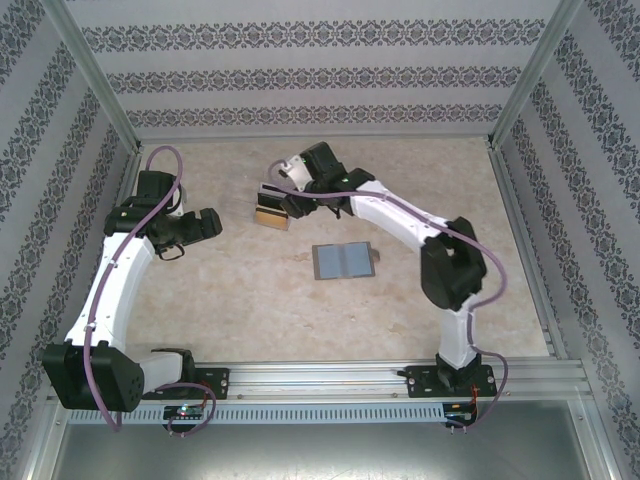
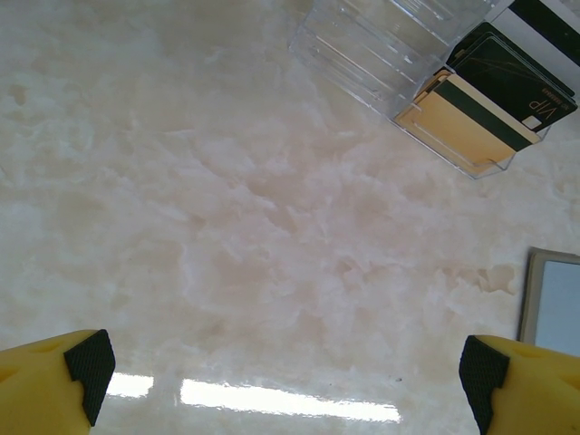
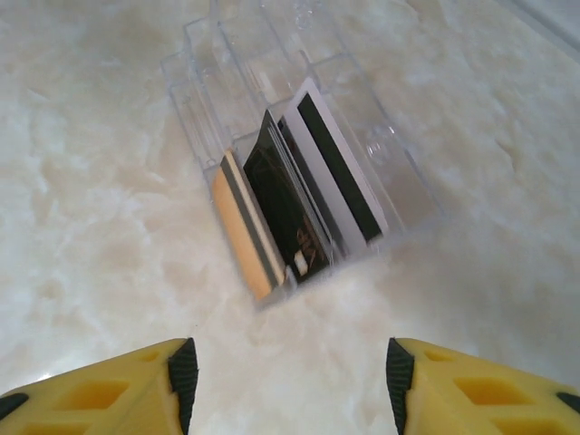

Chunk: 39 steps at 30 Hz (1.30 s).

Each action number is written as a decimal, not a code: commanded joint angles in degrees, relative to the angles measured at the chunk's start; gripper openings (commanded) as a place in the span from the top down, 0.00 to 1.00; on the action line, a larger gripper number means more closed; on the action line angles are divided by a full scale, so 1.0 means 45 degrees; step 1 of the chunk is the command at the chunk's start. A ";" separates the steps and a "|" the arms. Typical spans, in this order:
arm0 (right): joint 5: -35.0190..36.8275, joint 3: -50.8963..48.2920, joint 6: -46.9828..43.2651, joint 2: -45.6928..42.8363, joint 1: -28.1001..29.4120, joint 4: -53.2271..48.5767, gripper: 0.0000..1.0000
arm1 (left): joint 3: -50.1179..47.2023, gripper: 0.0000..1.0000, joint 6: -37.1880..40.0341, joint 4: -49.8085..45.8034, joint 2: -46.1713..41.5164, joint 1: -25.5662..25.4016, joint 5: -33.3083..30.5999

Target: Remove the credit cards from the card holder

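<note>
The right gripper (image 3: pixel 290 372) hangs just over the clear box (image 3: pixel 403 186). Its two yellow fingers are apart and there is nothing between them. The credit cards (image 3: pixel 288 222) stand on edge inside the box, just ahead of the fingertips and not touching them. There is a tan-gold card (image 3: pixel 237 231) with a dark stripe, then a black card (image 3: pixel 283 217) with small light marks near its bottom, then a white card (image 3: pixel 337 172) with a long dark stripe. They lean side by side in separate slots at the near end of the box. The other slots look see-through.

From above, the box (image 1: pixel 272 210) sits at the far side of the table (image 1: pixel 250 300), right under the right gripper (image 1: pixel 287 200). The card holder (image 1: pixel 343 261) lies flat and open like a little book – two blue-grey sides with a line down the middle and a pale grey rim. It is apart from the right gripper, nearer to the arm bases. I cannot tell if any card is in it.

The left gripper (image 1: pixel 208 222) is to the left of the box and touches nothing. Its fingers (image 2: pixel 89 362) are spread wide – only bare table lies between them. In its own view the box of cards (image 2: pixel 471 109) is up at the top right, and one corner of the card holder (image 2: pixel 553 304) peeks in at the right edge.
</note>
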 commanded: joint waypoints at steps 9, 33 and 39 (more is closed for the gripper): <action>-0.0009 -0.6178 0.6583 -0.3468 -0.1121 0.0530 0.40 | -0.0672 0.01 -0.0886 0.1308 0.0490 0.0102 0.3291; 0.0224 -0.7575 0.6218 -0.2290 -0.2395 0.0293 0.50 | 0.0601 0.30 -0.5749 0.3930 0.5051 -0.6142 0.1373; 0.0327 -0.7715 0.6006 -0.2102 -0.2472 0.0320 0.51 | 0.1510 0.46 -0.6360 0.4666 0.7088 -0.7363 0.1873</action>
